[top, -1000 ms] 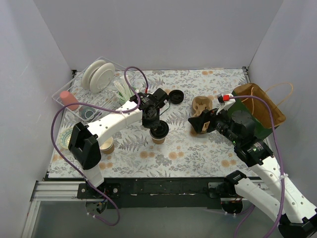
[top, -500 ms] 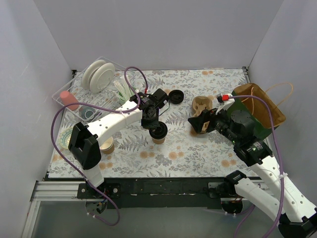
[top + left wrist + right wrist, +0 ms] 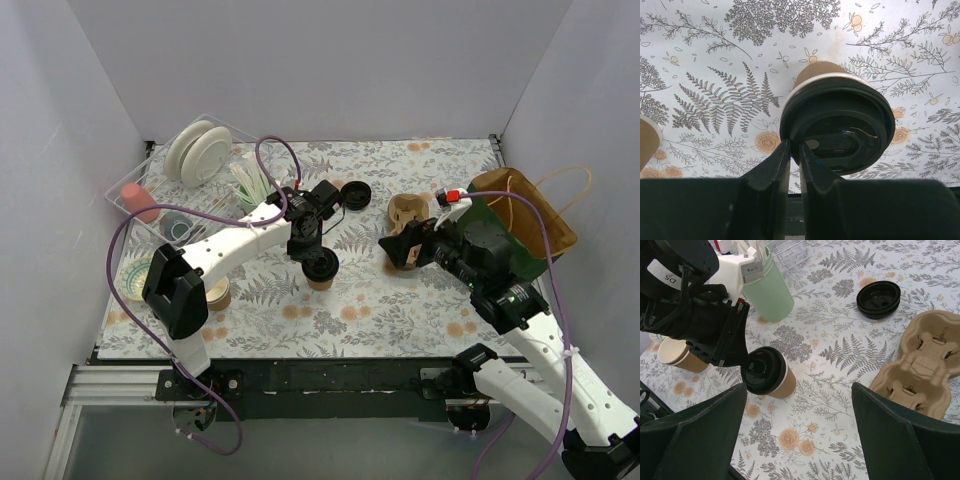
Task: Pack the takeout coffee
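The takeout coffee (image 3: 320,268), a kraft-brown cup with a black lid, stands upright on the floral mat left of centre. It also shows in the left wrist view (image 3: 837,125) and the right wrist view (image 3: 767,372). My left gripper (image 3: 313,252) reaches down from behind. Its jaws (image 3: 794,147) are almost together, resting on top of the lid. My right gripper (image 3: 402,245) hovers to the right of the cup, over the cup carrier's near end. It stands wide open (image 3: 797,390) with nothing in it.
A moulded-pulp cup carrier (image 3: 408,212) lies right of centre, with a brown paper bag (image 3: 530,215) at the far right. Spare black lids (image 3: 355,193) sit behind the cup. A mint-green cup of straws (image 3: 250,190), a plate rack (image 3: 200,150) and stacked paper cups (image 3: 215,293) stand on the left.
The left arm's elbow has shifted slightly. The cup stays where it was and the right arm has barely moved.
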Robot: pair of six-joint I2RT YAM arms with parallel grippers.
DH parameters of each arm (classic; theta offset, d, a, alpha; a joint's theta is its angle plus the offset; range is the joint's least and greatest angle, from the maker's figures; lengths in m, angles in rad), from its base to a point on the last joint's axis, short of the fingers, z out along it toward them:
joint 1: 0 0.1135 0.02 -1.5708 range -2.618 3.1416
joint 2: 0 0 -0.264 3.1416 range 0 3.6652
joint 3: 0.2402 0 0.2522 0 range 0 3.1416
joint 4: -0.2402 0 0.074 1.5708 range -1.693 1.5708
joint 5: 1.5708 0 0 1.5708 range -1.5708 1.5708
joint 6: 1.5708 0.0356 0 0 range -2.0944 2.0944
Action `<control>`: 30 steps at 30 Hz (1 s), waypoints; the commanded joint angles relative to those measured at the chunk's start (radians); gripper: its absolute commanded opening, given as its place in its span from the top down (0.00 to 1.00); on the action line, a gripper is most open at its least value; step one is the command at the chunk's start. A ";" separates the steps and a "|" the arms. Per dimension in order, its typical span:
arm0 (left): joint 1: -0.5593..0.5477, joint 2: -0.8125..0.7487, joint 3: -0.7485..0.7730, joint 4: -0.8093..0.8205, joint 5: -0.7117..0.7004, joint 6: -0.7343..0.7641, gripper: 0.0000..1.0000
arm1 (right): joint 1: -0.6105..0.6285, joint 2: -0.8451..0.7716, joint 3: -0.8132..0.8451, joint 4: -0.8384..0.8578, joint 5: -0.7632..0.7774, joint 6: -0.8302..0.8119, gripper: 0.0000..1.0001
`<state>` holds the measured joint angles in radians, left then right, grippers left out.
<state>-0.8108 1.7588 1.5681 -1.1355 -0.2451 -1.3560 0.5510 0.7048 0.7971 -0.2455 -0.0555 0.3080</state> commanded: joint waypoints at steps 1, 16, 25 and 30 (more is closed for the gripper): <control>0.005 -0.007 0.015 0.002 -0.005 0.009 0.87 | 0.003 0.002 0.048 0.026 -0.009 -0.014 0.07; 0.062 -0.135 -0.029 0.141 0.076 0.038 0.51 | 0.001 0.154 0.057 0.081 -0.162 0.051 0.12; 0.190 -0.326 -0.345 0.453 0.339 0.052 0.53 | 0.006 0.412 0.093 0.190 -0.279 0.106 0.22; 0.203 -0.343 -0.443 0.545 0.398 0.043 0.56 | 0.010 0.524 0.129 0.178 -0.325 0.068 0.23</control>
<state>-0.6155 1.4410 1.1831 -0.7219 0.0586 -1.3155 0.5526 1.1755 0.8577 -0.1158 -0.3134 0.3935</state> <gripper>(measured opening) 0.445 0.771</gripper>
